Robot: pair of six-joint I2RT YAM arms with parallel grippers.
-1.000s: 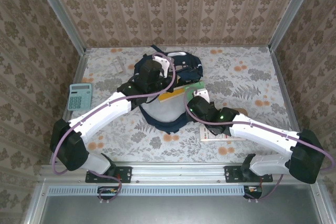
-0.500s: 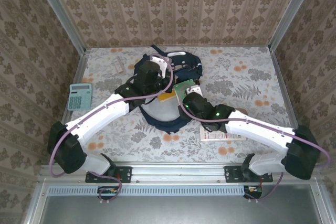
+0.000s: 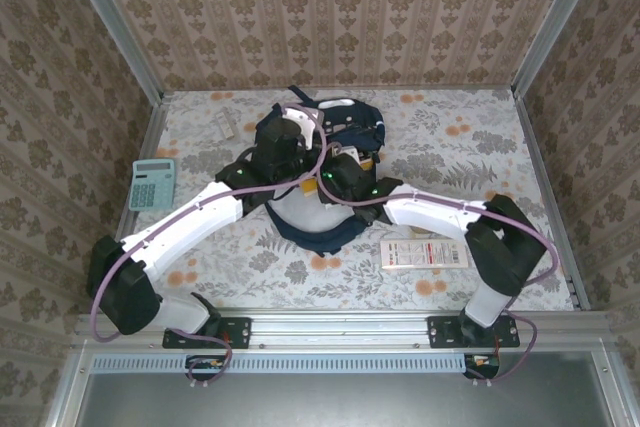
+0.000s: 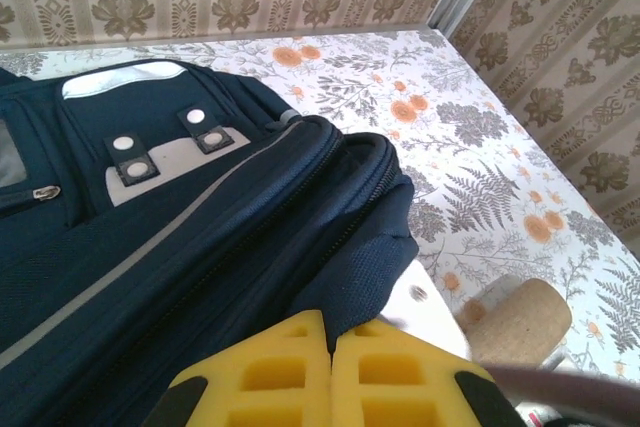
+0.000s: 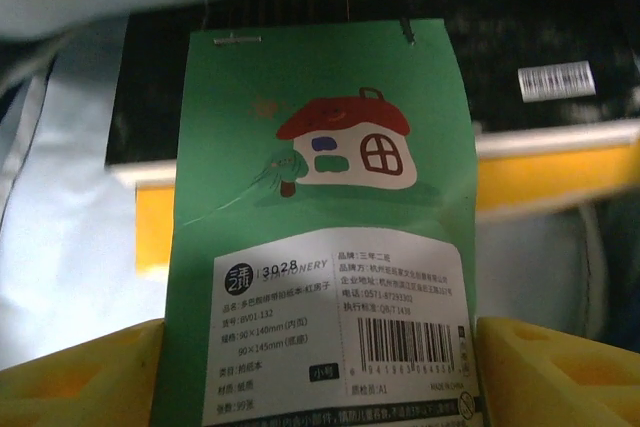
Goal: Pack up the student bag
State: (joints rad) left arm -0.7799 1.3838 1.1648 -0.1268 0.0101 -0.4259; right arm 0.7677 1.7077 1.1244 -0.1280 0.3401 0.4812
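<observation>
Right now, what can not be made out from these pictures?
Top view: left arm and right arm cover the opening of the student bag.
Right wrist view: the bottom edge cuts the green notepad; small print blurred.
Left wrist view: left gripper is shut; whether it pinches fabric is hidden.

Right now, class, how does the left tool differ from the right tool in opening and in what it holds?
Opening: the left tool has its yellow fingers pressed together; the right tool has them wide apart.
Hold: the left tool appears to pinch the rim of the large navy-blue fabric student bag; the right tool grips a flat green card packet with a house picture by its side edges.
Shared: both work at the bag's mouth.
</observation>
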